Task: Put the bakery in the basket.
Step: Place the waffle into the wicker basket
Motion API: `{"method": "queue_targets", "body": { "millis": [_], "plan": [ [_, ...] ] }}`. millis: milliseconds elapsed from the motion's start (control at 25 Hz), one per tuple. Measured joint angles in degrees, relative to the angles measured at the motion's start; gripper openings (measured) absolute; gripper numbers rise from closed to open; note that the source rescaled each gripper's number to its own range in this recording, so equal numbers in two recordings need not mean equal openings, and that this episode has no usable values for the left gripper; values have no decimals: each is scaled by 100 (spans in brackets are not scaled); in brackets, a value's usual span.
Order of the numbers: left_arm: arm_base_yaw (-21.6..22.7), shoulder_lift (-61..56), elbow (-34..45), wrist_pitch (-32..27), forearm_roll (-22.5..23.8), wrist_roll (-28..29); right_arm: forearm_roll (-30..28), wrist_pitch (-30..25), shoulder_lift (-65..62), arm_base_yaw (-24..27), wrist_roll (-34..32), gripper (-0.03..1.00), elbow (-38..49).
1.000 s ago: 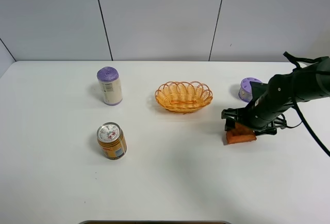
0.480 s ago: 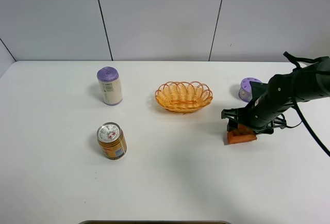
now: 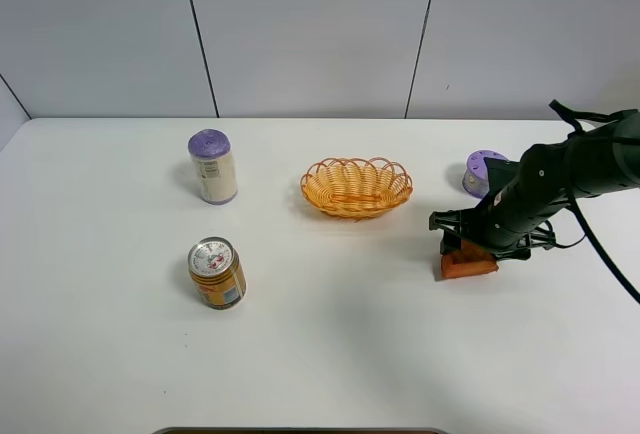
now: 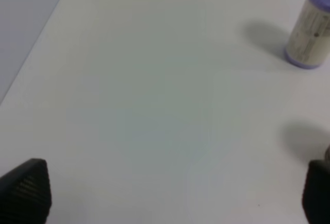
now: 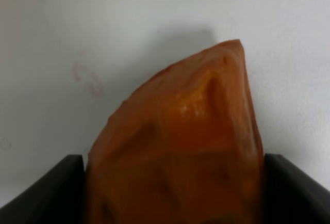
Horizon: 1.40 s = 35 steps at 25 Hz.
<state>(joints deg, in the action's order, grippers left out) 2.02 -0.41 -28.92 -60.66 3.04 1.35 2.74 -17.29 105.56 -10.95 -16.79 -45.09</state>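
Observation:
The bakery (image 3: 468,265), an orange-brown wedge pastry, lies on the white table to the right of the basket. My right gripper (image 3: 464,246) is down over it with a finger against each side. In the right wrist view the bakery (image 5: 180,141) fills the gap between the two black fingers (image 5: 41,190), so the right gripper (image 5: 170,195) is shut on it. The yellow-orange wicker basket (image 3: 356,189) stands empty at the table's middle back. My left gripper (image 4: 170,193) is open and empty over bare table; it does not show in the exterior high view.
A white can with a purple lid (image 3: 212,166) stands at the back left and shows in the left wrist view (image 4: 309,33). An orange can (image 3: 217,273) stands in front of it. A purple round container (image 3: 484,172) sits behind my right arm.
Almost nothing: my right gripper has closed on the bakery.

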Motion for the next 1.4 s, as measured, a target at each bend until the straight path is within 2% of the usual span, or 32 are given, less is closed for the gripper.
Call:
{"method": "queue_targets", "body": {
  "millis": [480, 960, 1160, 1400],
  "plan": [
    [0, 0, 0, 0, 0, 0, 0, -138, -123, 0, 0, 0, 0],
    [0, 0, 0, 0, 0, 0, -147, -383, -1570, -64, 0, 0, 5],
    [0, 0, 0, 0, 0, 0, -196, -390, -2094, -257, 0, 0, 5],
    [0, 0, 0, 0, 0, 0, -196, -144, -2277, -644, -19, 0, -112]
  ]
}}
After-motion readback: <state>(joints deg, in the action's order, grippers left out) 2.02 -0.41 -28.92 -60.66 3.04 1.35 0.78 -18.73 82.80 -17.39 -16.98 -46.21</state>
